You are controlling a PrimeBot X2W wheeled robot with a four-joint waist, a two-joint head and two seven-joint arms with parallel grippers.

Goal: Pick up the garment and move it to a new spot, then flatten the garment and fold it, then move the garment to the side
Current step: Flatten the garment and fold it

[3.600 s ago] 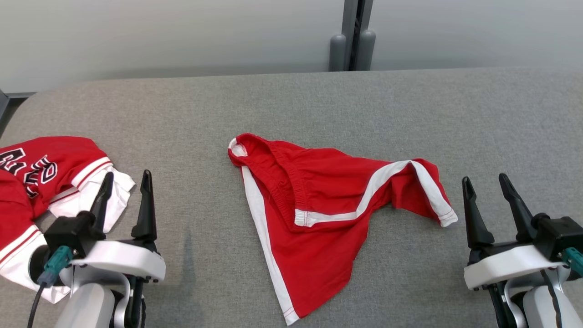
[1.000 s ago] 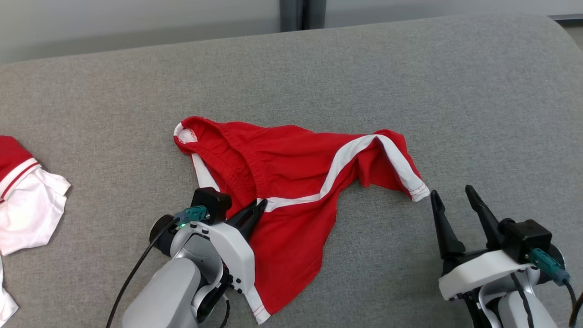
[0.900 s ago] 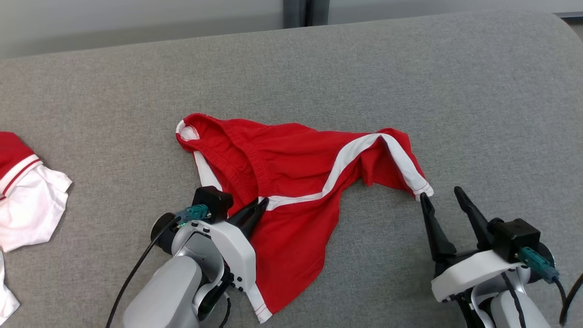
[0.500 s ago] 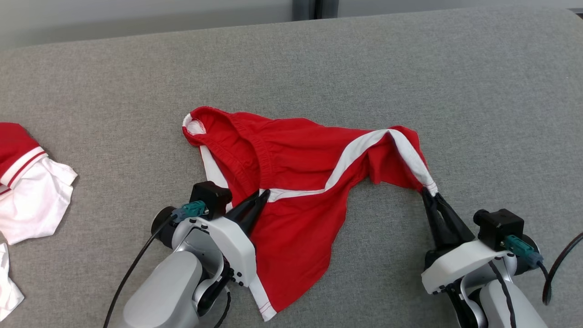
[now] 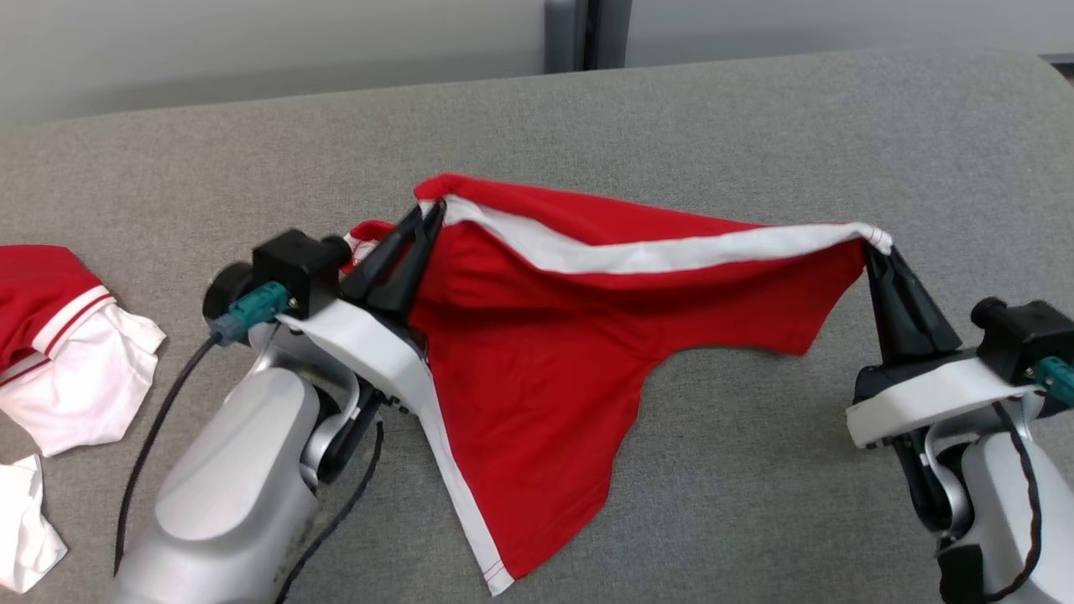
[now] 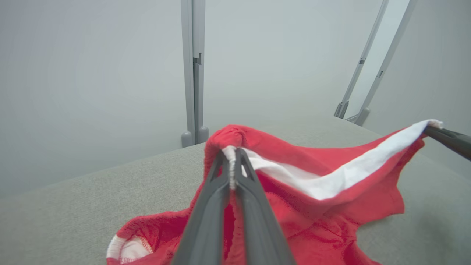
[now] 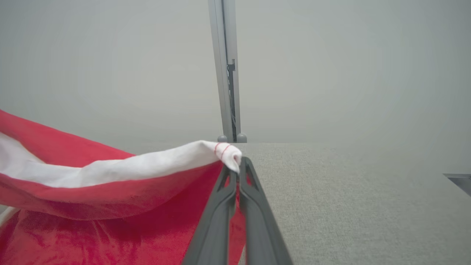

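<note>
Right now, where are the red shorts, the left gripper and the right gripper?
red shorts (image 5: 537, 369): head view, middle of the red cloth.
left gripper (image 5: 430, 213): head view, fingertips shut on the white band.
right gripper (image 5: 874, 253): head view, fingertips shut on the hem corner.

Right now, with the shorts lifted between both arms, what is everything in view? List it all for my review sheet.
red fabric shorts with white stripes: one, red and white, stretched between both arms, lower part draped down onto the table
grey fabric-covered table: one, grey, under everything
crumpled red and white garment: one heap, at the table's left edge; I cannot tell whether the white piece below it is separate
grey upright post: one, behind the table's far edge, between pale wall panels
left fingers: two, dark, shut on the shorts' left corner
right fingers: two, dark, shut on the shorts' white-trimmed right corner
</note>
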